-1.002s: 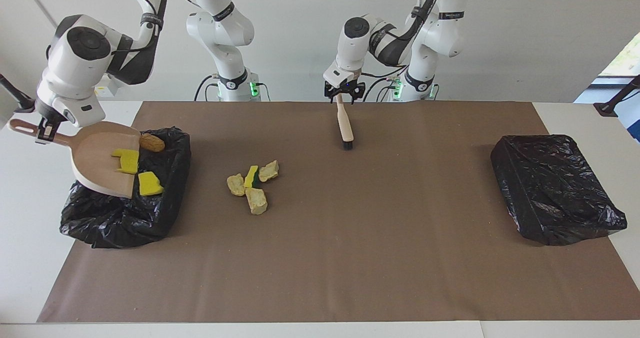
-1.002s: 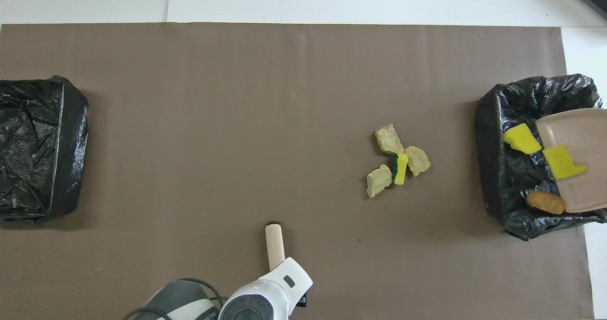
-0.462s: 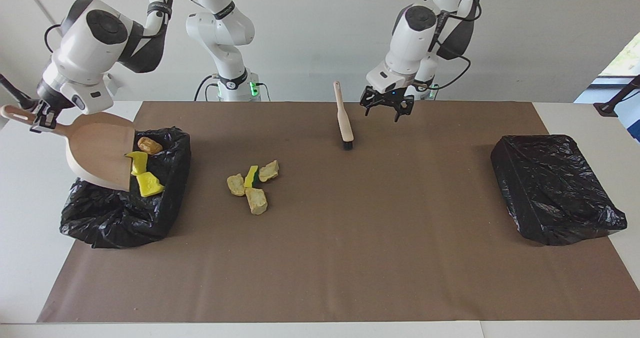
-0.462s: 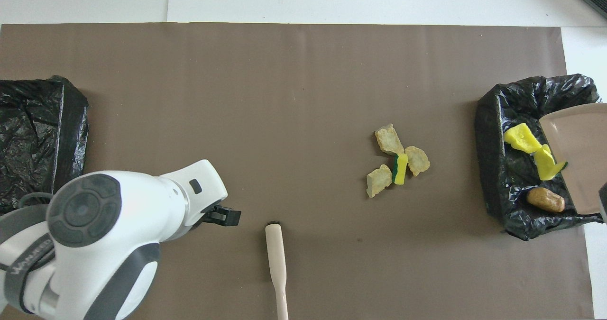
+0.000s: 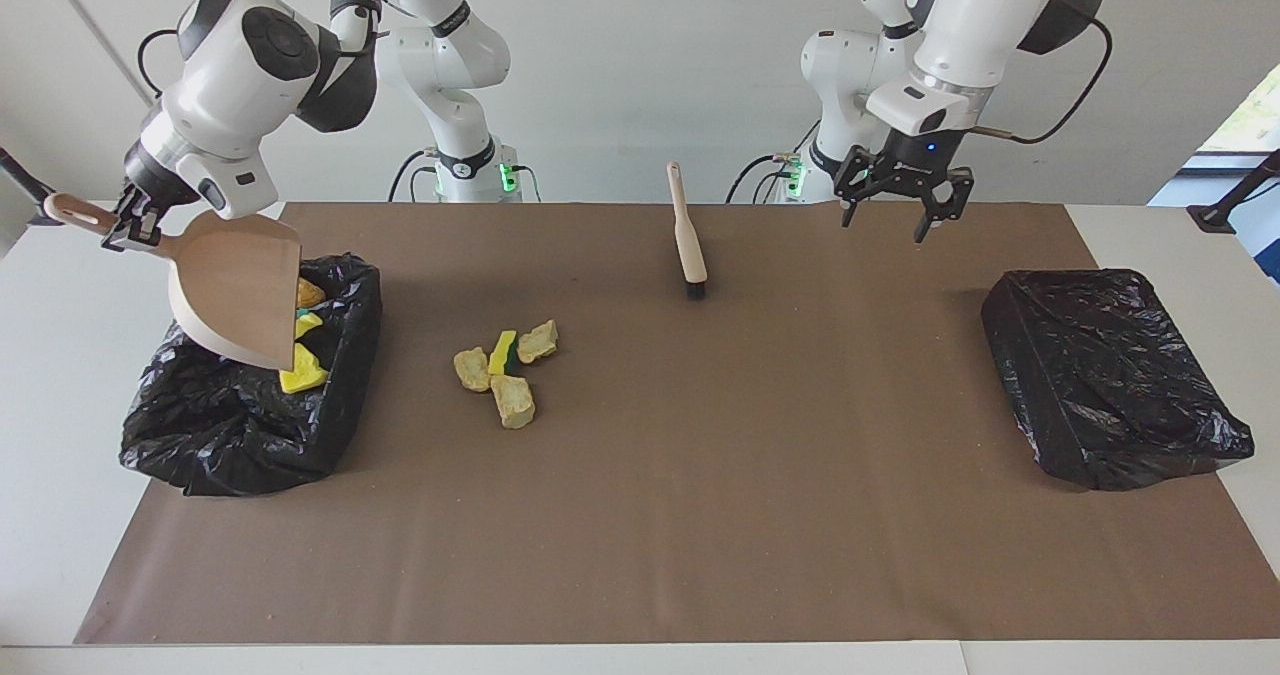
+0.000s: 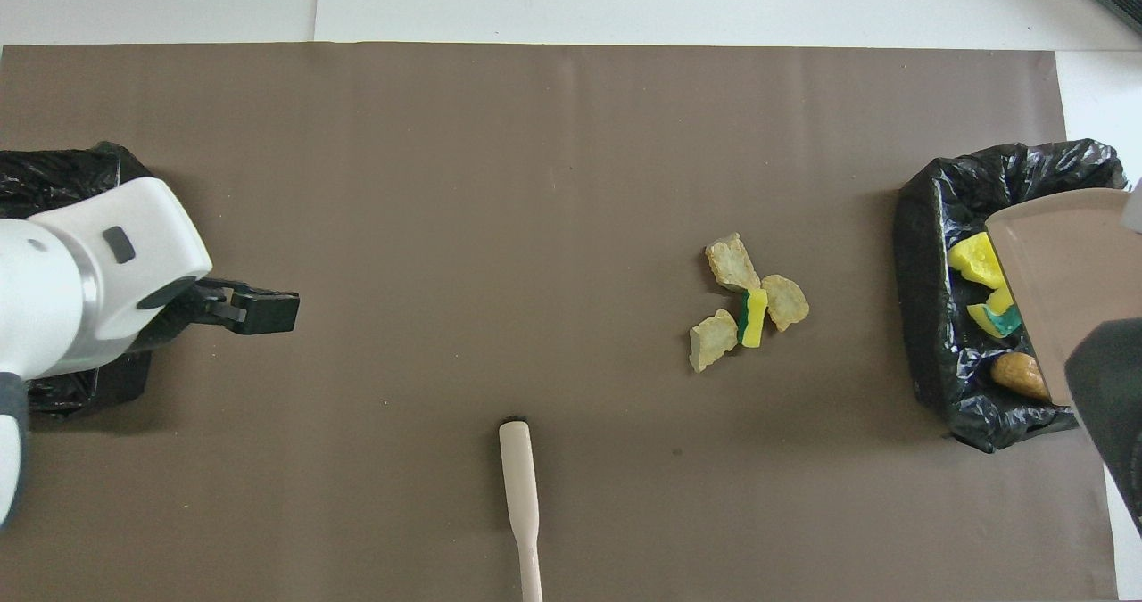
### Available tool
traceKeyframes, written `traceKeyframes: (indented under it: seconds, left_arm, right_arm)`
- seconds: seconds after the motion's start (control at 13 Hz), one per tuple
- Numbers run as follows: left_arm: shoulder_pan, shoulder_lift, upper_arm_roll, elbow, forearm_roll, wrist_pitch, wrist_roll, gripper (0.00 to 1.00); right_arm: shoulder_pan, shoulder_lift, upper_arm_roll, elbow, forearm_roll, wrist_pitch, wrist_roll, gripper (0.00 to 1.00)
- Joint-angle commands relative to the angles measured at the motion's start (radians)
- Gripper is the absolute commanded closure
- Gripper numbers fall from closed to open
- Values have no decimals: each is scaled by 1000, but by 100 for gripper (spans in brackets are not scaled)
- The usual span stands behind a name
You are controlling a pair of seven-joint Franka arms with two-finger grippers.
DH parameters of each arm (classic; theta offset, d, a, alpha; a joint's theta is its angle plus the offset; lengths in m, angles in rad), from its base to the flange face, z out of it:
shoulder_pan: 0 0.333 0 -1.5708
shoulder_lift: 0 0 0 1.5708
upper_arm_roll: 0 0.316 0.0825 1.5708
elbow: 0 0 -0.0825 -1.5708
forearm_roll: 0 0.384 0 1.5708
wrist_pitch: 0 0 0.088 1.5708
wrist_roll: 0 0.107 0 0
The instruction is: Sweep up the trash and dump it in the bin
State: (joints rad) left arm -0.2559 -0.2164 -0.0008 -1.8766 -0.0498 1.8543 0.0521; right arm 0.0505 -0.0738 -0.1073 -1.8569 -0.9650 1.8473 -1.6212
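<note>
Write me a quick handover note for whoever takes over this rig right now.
Right claw: shut on the dustpan handle, pan tipped over the lined bin at the right arm's end.
Left claw: open, holding nothing, raised over the mat.
Brush: lying on the mat near the robots.
Done: two yellow sponge bits and the orange-brown lump are in the bin.
Left: four scraps on the mat beside that bin.

Tilted dustpan [image 5: 238,300] over bin [image 5: 250,410]
</note>
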Motion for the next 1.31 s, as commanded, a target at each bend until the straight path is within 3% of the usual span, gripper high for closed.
traceKeyframes:
  seconds: [0.0,0.15,0.31,0.54,0.92,1.23]
  left_arm:
    - [87,83,-11,196,14,-124,75,0]
    - [135,170,-10,340,13,-221,78,0]
    - [138,241,-4,459,11,-302,83,0]
    - [150,241,-4,459,8,-305,100,0]
    - [156,239,-4,458,14,-307,118,0]
    - [158,224,-4,445,13,-308,118,0]
  right_arm:
    - [48,-8,17,36,-12,-74,68,100]
    - [60,-6,81,51,2,-123,153,100]
    - [65,2,120,68,113,-137,261,100]
    - [74,2,158,68,257,-137,444,100]
    - [89,8,233,97,532,-166,907,100]
    - [216,101,241,157,693,-172,1304,100]
